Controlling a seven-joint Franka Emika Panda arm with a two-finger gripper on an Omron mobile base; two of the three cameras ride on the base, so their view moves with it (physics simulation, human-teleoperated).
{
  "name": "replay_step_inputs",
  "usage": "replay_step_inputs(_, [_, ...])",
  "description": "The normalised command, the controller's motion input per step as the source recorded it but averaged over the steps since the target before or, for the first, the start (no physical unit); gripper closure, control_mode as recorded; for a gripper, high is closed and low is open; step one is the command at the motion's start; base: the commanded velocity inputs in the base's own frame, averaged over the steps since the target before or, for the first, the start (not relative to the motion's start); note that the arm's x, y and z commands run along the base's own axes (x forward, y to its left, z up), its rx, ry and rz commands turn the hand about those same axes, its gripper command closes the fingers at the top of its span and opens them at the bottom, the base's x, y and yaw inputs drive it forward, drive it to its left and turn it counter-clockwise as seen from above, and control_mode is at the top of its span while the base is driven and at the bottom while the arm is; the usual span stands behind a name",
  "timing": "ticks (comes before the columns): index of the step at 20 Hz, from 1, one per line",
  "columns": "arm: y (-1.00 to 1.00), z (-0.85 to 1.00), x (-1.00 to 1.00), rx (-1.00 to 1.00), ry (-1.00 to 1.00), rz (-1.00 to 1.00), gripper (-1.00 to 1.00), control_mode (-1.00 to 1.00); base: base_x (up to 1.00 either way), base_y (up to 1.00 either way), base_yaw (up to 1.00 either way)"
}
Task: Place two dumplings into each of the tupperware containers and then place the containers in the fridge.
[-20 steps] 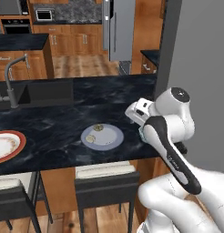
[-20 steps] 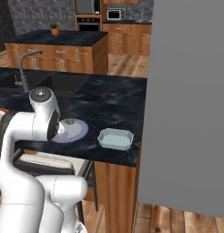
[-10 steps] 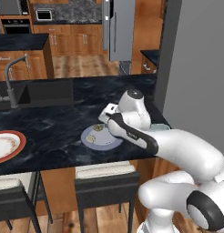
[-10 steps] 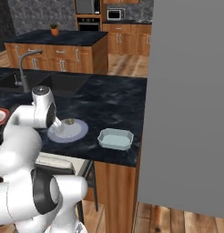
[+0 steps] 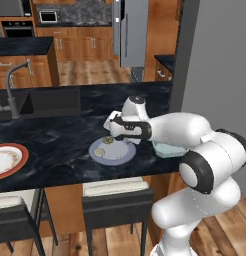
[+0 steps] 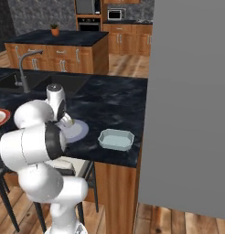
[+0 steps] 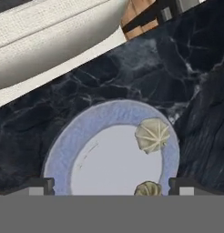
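Barely begun — gripper [image 7: 112,189] wide open, empty, over two dumplings [image 7: 152,135] on the round plate [image 5: 113,151]; tupperware container [image 6: 115,139] beside it unfilled.

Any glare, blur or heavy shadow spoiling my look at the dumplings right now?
Hand view: sharp, evenly lit, no glare; one dumpling shows whole on the round plate, the other dumpling is cut off at the bottom. Left base view: soft and low in detail, the dumplings are tiny specks beside the arm. Right base view: flat light, the arm covers the left part of the plate.

Even, flat rendered light, soft-edged pictures, faint shadows
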Motion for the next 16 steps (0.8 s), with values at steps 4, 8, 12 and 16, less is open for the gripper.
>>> replay_step_inputs(4, [0.25,-0.56,0.63,-0.04,0.0,0.0,-1.0,-1.0,0.0,0.0,0.0])
replay_step_inputs(8, [0.08,-0.48,0.6,-0.01,0.0,0.0,-1.0,-1.0,0.0,0.0,0.0])
replay_step_inputs(12, [0.0,-0.41,0.53,0.0,0.0,0.0,-1.0,-1.0,0.0,0.0,0.0])
replay_step_inputs(16, [0.04,-0.32,0.43,0.0,0.0,0.0,-1.0,-1.0,0.0,0.0,0.0])
